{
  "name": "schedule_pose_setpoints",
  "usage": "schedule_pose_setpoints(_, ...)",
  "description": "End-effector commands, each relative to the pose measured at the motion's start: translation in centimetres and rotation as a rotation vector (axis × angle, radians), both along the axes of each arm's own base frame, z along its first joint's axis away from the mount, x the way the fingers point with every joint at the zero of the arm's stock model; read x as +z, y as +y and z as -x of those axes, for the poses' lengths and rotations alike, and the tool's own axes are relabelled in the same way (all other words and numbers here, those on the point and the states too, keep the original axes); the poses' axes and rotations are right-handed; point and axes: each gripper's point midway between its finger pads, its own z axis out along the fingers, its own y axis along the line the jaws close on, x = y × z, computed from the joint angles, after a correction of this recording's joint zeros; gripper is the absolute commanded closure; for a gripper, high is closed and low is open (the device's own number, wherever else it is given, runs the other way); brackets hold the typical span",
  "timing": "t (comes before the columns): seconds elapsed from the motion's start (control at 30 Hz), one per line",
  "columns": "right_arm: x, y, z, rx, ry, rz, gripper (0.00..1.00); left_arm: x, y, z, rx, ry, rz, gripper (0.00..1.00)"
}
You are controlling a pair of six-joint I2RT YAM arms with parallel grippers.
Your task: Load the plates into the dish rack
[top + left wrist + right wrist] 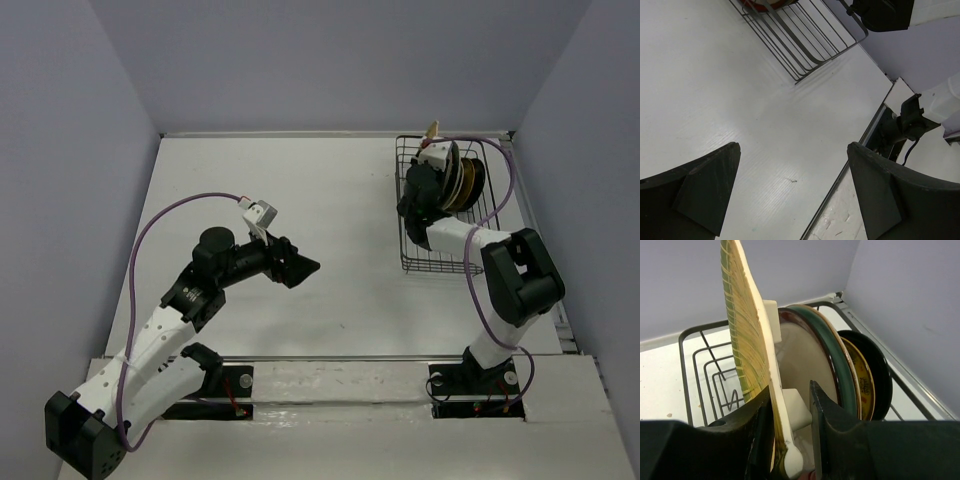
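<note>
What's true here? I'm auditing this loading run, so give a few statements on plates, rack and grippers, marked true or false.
The right gripper grips the yellow plate upright at the rack. True.
The left gripper carries a plate. False: it is open and empty.
The black plate lies flat outside the rack. False: it stands on edge in the rack.
A green-rimmed plate stands in the rack too. True.

Five plates [747,340] (sixth unclear), one rack [410,256]
</note>
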Motion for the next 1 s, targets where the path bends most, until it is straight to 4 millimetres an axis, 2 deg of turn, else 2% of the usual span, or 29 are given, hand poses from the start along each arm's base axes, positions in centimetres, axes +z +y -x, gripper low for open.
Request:
schedule_pose_setpoints(0.0, 0.1, -0.8, -0.3, -0.067, -0.055, -0.116, 0.93, 2.1, -0.1, -0.5, 0.008, -0.055, 0.035, 0.01)
schedule_pose_setpoints(0.2, -4.4, 0.1, 0.0, -0.039, 0.003, -0.216, 0.93, 2.1, 0.0, -0.5, 0.011, -0.056, 0.035, 0.01)
schedule_pose_setpoints(0.37, -6.8, 0.3, 1.0, -0.025, 0.043, -0.268, 0.93, 2.2, 0.0, -0.4, 0.011, -0.058, 0.037, 0.01)
schedule_pose_setpoints(0.47, -7.3, 0.4, 1.5, -0.023, 0.077, -0.279, 0.76, 2.3, 0.0, -0.4, 0.010, -0.060, 0.039, 0.01)
schedule_pose_setpoints(0.5, -7.3, 0.3, 1.7, -0.028, 0.080, -0.292, 0.64, 2.4, 0.1, -0.4, 0.014, -0.062, 0.041, 0.01)
schedule_pose_setpoints(0.57, -6.6, 0.3, 2.3, -0.011, 0.070, -0.308, 0.49, 2.4, 0.1, -0.5, 0.020, -0.065, 0.040, 0.01)
schedule_pose_setpoints(0.6, -6.1, 0.3, 2.7, -0.003, 0.070, -0.320, 0.38, 2.4, 0.2, -0.6, 0.025, -0.067, 0.040, 0.01)
schedule_pose_setpoints(0.67, -5.1, 0.4, 2.9, 0.004, 0.069, -0.336, 0.30, 2.5, 0.2, -0.6, 0.029, -0.069, 0.040, 0.01)
schedule_pose_setpoints(0.7, -5.2, 0.6, 3.1, 0.016, 0.095, -0.335, 0.22, 2.4, 0.3, -0.7, 0.035, -0.069, 0.038, 0.01)
schedule_pose_setpoints(0.73, -3.6, 0.7, 3.1, 0.029, 0.075, -0.347, 0.19, 2.4, 0.3, -0.8, 0.038, -0.069, 0.036, 0.01)
schedule_pose_setpoints(0.8, -2.8, 0.8, 3.6, 0.047, 0.102, -0.348, 0.09, 2.5, 0.4, -0.9, 0.050, -0.072, 0.033, 0.01)
schedule_pose_setpoints(0.83, -2.1, 1.4, 3.6, 0.084, 0.107, -0.360, 0.07, 2.4, 0.6, -1.1, 0.063, -0.076, 0.029, 0.01)
schedule_pose_setpoints(0.87, -0.4, 1.5, 4.0, 0.110, 0.083, -0.377, 0.05, 2.6, 0.7, -1.1, 0.067, -0.081, 0.032, 0.01)
schedule_pose_setpoints(0.9, -0.1, 1.9, 4.4, 0.140, 0.106, -0.386, 0.00, 2.8, 0.9, -1.3, 0.085, -0.089, 0.033, 0.01)
schedule_pose_setpoints(0.97, 1.3, 2.2, 5.3, 0.182, 0.096, -0.413, 0.00, 3.0, 1.1, -1.4, 0.100, -0.098, 0.034, 0.01)
